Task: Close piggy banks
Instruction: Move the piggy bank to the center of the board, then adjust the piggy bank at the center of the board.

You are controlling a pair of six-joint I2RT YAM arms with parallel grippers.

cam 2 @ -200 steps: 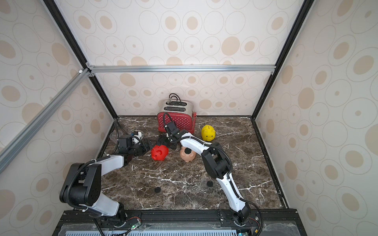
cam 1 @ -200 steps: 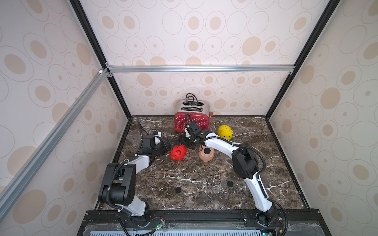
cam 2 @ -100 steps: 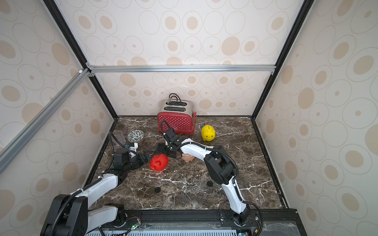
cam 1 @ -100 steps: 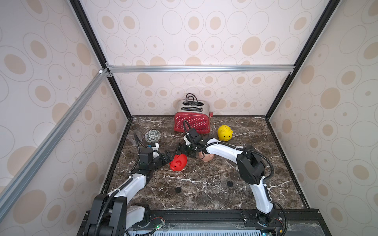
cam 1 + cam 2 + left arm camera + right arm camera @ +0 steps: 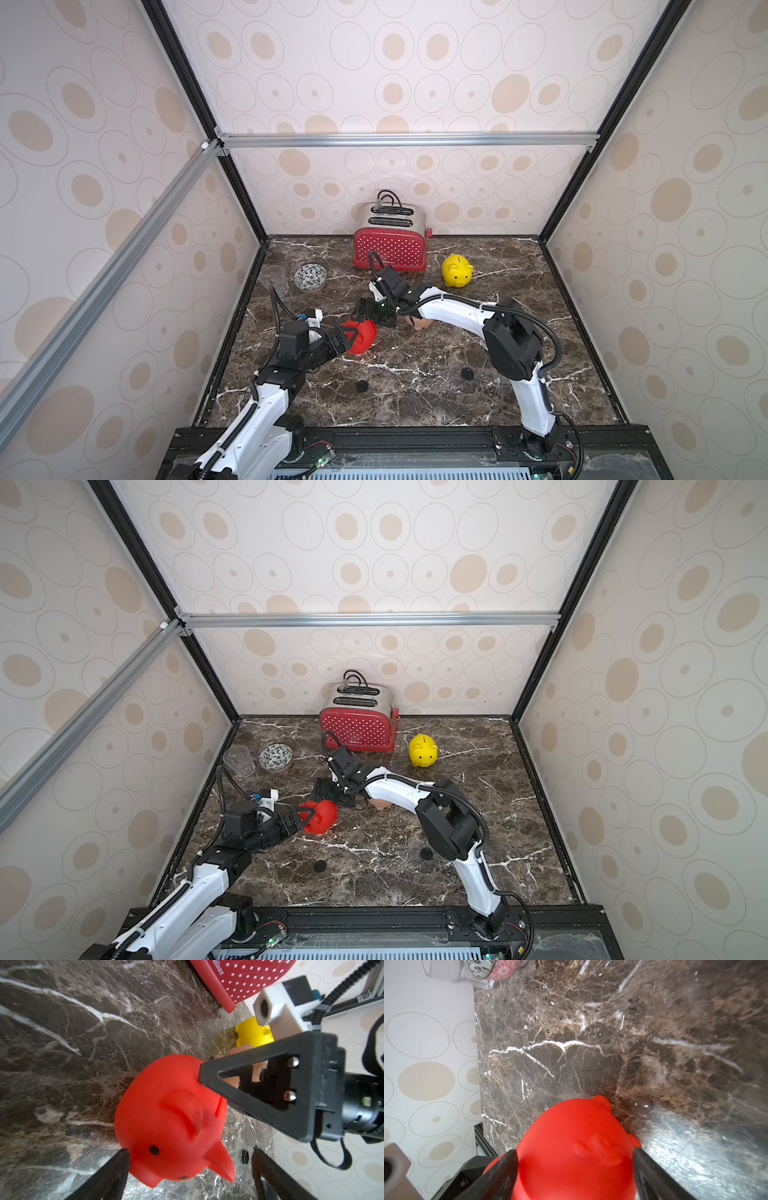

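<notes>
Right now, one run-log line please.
right gripper: grips red piggy bank | left gripper: open around its head | yellow piggy bank: untouched beside polka-dot toaster

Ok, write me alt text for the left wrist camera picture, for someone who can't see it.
A red piggy bank fills the centre against a dark marble table, its head between the tips of the open left claw, while the right claw grips its body. Behind are a yellow piggy bank and a red polka-dot toaster.
</notes>
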